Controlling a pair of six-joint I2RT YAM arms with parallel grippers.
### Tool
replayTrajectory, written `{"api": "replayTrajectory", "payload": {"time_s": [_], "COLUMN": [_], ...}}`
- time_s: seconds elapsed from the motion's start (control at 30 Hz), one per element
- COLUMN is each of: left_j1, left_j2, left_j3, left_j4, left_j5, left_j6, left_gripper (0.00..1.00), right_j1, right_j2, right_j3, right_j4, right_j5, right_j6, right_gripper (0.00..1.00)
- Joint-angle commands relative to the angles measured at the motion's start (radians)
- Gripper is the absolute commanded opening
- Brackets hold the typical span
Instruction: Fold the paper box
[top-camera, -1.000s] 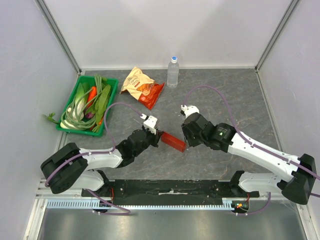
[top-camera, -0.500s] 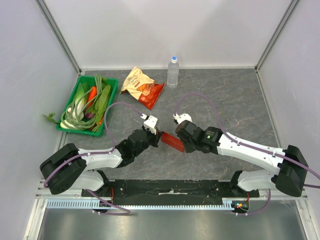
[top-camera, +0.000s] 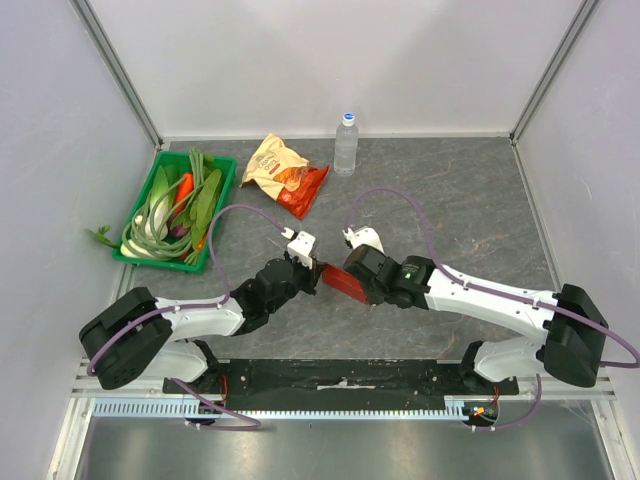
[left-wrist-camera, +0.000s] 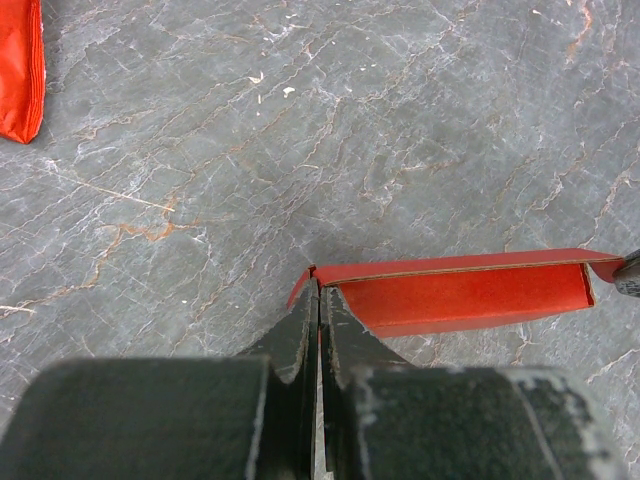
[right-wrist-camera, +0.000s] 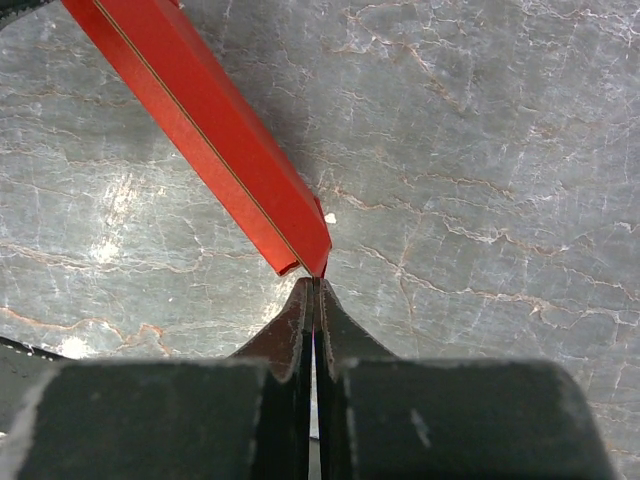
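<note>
The paper box (top-camera: 343, 282) is a bright red, narrow folded cardboard piece held a little above the table between my two grippers. My left gripper (top-camera: 318, 270) is shut on its left end; in the left wrist view the box (left-wrist-camera: 470, 292) runs to the right from the closed jaws (left-wrist-camera: 318, 295). My right gripper (top-camera: 365, 292) is shut on the other end; in the right wrist view the box (right-wrist-camera: 200, 125) runs up and left from the closed jaws (right-wrist-camera: 316, 285).
A green tray (top-camera: 222, 200) of vegetables stands at the back left. An orange-and-red snack bag (top-camera: 283, 172) and a water bottle (top-camera: 346, 145) lie at the back middle. The bag's red edge shows in the left wrist view (left-wrist-camera: 20, 70). White walls close in three sides.
My right arm has come down and turned a little, and the box between my grippers looks much the same from above. The left arm has hardly moved.
</note>
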Motion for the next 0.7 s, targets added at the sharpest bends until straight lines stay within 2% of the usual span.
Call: {"api": "replayTrajectory", "payload": {"time_s": [0.0, 0.3, 0.67], "left_j1": [-0.018, -0.023, -0.026], "left_j2": [0.021, 0.020, 0.015], "left_j3": [-0.025, -0.032, -0.036], "left_j4": [-0.165, -0.160, -0.156], "left_j5": [0.003, -0.003, 0.001], "left_j6": [-0.018, -0.023, -0.023], "left_gripper": [0.02, 0.02, 0.02], "right_j1": [0.006, 0.004, -0.054], "right_j2": [0.015, -0.013, -0.100], "right_j3": [0.046, 0.063, -0.008], "right_j4": [0.010, 0.006, 0.131], "right_j5": [0.043, -0.026, -0.078], "right_j6": [0.048, 0.188, 0.346], "right_gripper": [0.00, 0.00, 0.00]}}
